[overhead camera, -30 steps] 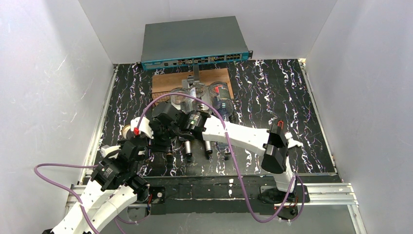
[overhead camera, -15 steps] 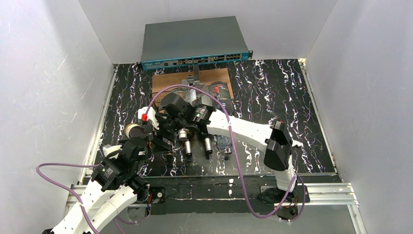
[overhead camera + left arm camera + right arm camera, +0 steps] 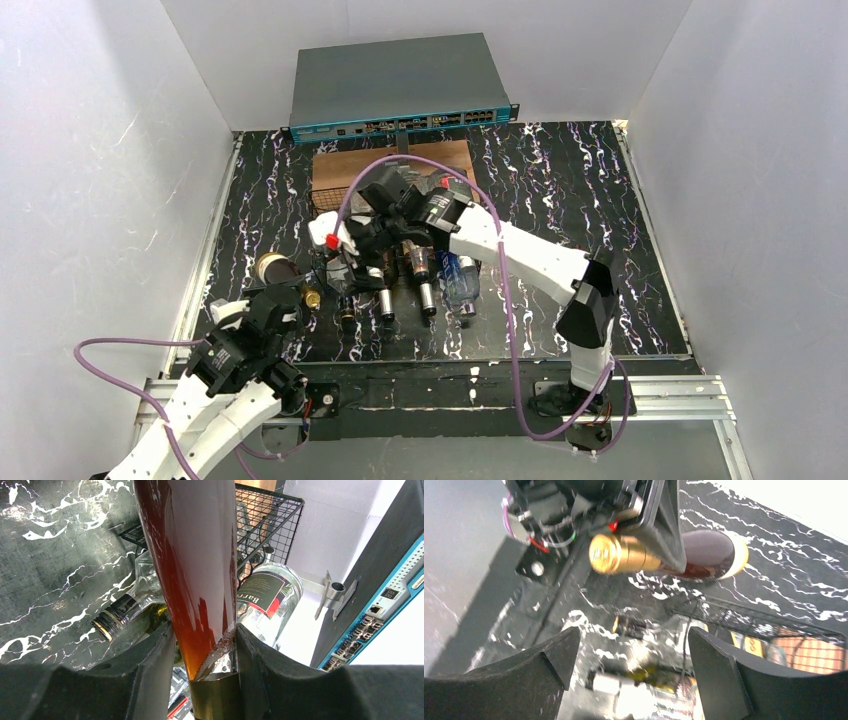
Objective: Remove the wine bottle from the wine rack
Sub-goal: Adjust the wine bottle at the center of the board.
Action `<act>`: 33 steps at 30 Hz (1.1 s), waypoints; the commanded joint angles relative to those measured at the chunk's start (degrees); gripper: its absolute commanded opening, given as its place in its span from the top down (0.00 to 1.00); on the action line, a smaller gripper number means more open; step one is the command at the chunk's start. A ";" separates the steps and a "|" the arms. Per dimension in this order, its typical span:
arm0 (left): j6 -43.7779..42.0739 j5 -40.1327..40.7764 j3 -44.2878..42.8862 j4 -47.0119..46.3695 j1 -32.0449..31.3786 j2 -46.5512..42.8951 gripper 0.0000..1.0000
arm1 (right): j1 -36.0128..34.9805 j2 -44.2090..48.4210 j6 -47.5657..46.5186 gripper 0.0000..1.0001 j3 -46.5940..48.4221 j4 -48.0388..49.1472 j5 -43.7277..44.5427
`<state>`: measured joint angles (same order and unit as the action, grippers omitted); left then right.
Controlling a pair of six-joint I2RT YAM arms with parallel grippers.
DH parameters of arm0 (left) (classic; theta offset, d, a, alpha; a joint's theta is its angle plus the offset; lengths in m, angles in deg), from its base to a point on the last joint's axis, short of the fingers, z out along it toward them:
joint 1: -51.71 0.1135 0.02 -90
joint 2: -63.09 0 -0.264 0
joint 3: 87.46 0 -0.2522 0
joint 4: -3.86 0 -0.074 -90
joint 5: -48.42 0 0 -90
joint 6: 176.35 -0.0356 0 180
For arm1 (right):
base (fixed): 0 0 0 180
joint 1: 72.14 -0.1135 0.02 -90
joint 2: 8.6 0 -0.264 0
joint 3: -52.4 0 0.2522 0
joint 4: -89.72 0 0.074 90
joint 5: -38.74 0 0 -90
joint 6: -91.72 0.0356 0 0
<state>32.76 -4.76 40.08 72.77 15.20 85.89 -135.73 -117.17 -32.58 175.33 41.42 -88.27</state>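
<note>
The left gripper point(image 3: 202, 645) pinches a wine bottle point(image 3: 195, 555) at its shoulder, its two black fingers point(image 3: 145, 665) pressed against the glass just above the gold foil; the bottle, filled with reddish-brown liquid and wearing a pale label, is off the wine rack point(image 3: 265, 522) and held just left of it over the black marbled table point(image 3: 560, 190), gold neck toward the rack and base pointing far-left; whether it touches the table cannot be told; the right gripper point(image 3: 631, 640) hangs above the rack's left part, its fingers point(image 3: 549, 665) spread wide with nothing between them; other bottles point(image 3: 428, 295) lie side by side in the wire cradles, necks toward the near edge; beyond the rack sit a brown wooden board point(image 3: 340, 165) and a grey network switch point(image 3: 395, 85).
</note>
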 commanded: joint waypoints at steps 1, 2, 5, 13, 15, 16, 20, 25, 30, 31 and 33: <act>22.28 4.71 -1.26 -2.86 -0.14 -1.20 1.00 | 0.05 4.92 -21.14 0.11 0.93 -11.64 2.13; 22.27 4.45 -1.44 -2.62 -0.13 -1.14 1.00 | 0.05 6.45 -25.01 0.11 -0.92 -12.06 2.71; 22.27 3.49 -2.25 -1.94 -0.14 -0.71 1.00 | 0.05 10.99 -32.82 0.11 -7.58 -5.39 6.14; 24.22 1.15 -1.97 -1.99 -0.14 0.86 1.00 | -4.60 22.62 -25.35 0.02 -36.43 41.54 12.34; 24.41 0.82 -1.20 -2.55 -0.14 0.28 1.00 | -7.43 22.55 -21.29 0.02 -39.53 47.43 14.11; 24.42 0.74 -1.01 -2.59 -0.14 -0.17 1.00 | -8.25 21.62 -16.96 0.02 -39.71 49.93 15.52; 24.31 0.79 -0.48 -2.68 -0.07 -1.37 1.00 | -9.66 19.12 -6.34 0.02 -40.04 57.70 20.27; 25.39 -0.04 1.07 -4.34 -0.14 -1.08 1.00 | -12.56 15.97 -6.43 0.04 -39.25 60.19 24.55; 25.91 -0.24 1.87 -5.64 -0.13 -0.85 1.00 | -13.99 13.66 -9.10 0.11 -38.61 59.88 25.04; 25.99 -0.15 1.94 -5.72 -0.14 -0.86 1.00 | -14.01 13.77 -9.38 0.12 -38.87 59.48 24.91; 26.04 0.05 2.11 -5.84 -0.14 -1.16 1.00 | -14.02 14.33 -9.74 0.13 -40.15 59.23 24.84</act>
<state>32.74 -8.21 42.73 70.52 15.13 85.17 -149.24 -103.47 -41.80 135.00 97.22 -64.65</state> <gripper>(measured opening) 0.403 0.877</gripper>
